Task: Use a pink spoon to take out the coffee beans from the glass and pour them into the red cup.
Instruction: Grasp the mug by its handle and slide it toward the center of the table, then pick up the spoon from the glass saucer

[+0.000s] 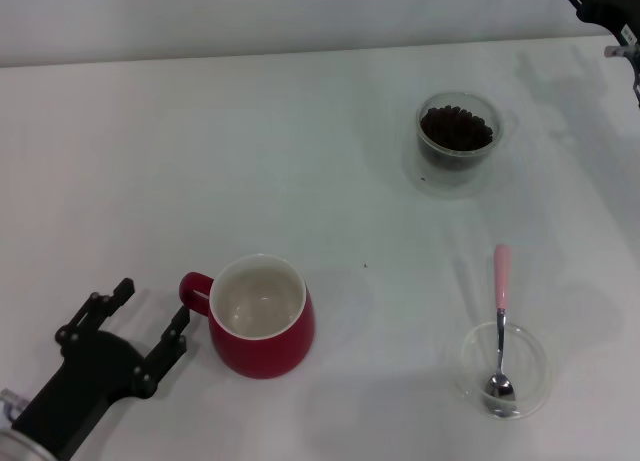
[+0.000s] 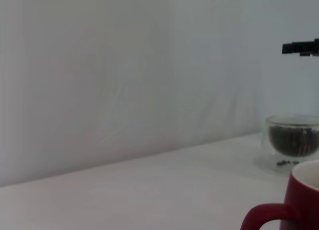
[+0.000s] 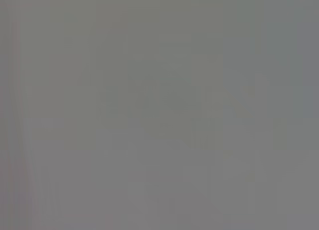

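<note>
Nothing scooped yet: on the bench (image 1: 330, 161), the left gripper (image 1: 150, 326) is moving at lower left with jaws spread; the right gripper (image 1: 610, 21), upper right, jaws unclear. The red cup (image 1: 262, 316) is empty, the glass (image 1: 457, 141) holds all the coffee beans (image 1: 456, 128), the pink spoon (image 1: 501, 316) (resting in a clear dish (image 1: 503, 369)) is untouched.

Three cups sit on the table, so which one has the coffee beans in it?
The glass at the far right holds the coffee beans. The red cup looks empty, and the shallow clear dish holds only the pink spoon.
</note>
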